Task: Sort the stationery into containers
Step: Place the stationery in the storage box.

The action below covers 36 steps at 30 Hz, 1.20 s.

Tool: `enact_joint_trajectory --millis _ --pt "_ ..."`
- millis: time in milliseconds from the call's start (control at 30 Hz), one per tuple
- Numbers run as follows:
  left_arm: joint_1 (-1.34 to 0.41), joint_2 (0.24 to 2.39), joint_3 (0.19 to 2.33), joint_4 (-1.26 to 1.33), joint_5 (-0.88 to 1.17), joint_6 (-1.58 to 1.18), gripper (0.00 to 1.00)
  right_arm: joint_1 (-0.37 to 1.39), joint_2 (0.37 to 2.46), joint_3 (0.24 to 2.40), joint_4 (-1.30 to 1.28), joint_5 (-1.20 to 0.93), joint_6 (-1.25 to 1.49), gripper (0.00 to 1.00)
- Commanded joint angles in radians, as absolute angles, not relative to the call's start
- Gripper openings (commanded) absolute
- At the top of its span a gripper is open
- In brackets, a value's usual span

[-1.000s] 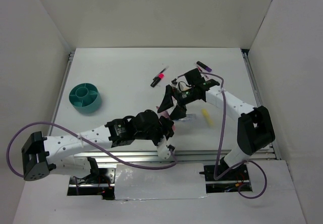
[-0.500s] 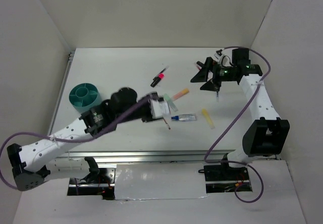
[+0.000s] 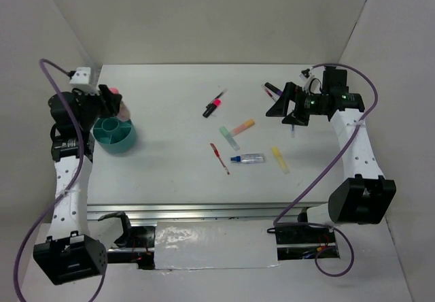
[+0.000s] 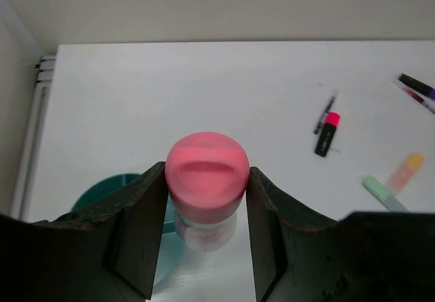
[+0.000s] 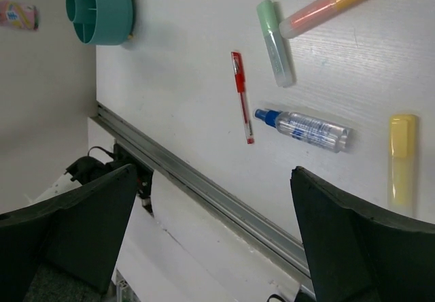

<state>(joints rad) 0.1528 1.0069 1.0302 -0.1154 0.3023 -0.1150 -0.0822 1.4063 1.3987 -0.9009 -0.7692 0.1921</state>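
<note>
Left arm was posed over teal cup (image 3: pixel 122 143), left jaws clamped on pink-capped bottle (image 4: pixel 207 176) above its rim. Right arm was held far-right, right jaws apart. Red pen (image 3: pixel 219 158) and clear tube (image 3: pixel 249 158) were seen mid-tabletop (image 3: pixel 170 91).

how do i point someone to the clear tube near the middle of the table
Start at the white table and look near its middle, toward the robot's side. There the clear tube lies between a thin red pen and a yellow highlighter. It alone is see-through, with a blue cap.
</note>
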Motion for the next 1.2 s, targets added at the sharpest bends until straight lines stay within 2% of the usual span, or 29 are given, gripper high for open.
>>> enact_joint_trajectory --millis 0,133,267,433,933,1000,1033,1167 --pt "0.326 1.005 1.019 0.086 0.488 -0.193 0.0 -0.078 1.373 1.367 -0.864 -0.747 0.176 1.0" --pt "0.478 1.078 1.008 0.129 0.577 -0.186 0.0 -0.071 1.374 1.341 -0.847 -0.736 0.175 0.99" --pt "0.546 1.135 1.006 0.147 0.618 -0.164 0.0 -0.067 1.382 1.33 -0.85 -0.739 0.167 0.99" --pt "0.563 1.177 0.986 0.153 0.667 -0.153 0.0 -0.058 1.387 1.327 -0.842 -0.729 0.17 0.99" --pt "0.546 1.284 0.942 0.244 0.617 -0.071 0.05 -0.035 1.405 1.307 -0.819 -0.724 0.176 0.99" --pt "0.542 1.293 0.942 0.25 0.612 -0.063 0.07 -0.031 1.405 1.305 -0.816 -0.721 0.176 0.99" --pt "0.538 1.295 0.936 0.253 0.611 -0.061 0.12 -0.029 1.404 1.307 -0.816 -0.718 0.176 0.99" --pt "0.537 1.293 0.911 0.278 0.603 -0.051 0.21 -0.026 1.411 1.313 -0.822 -0.712 0.172 0.99"
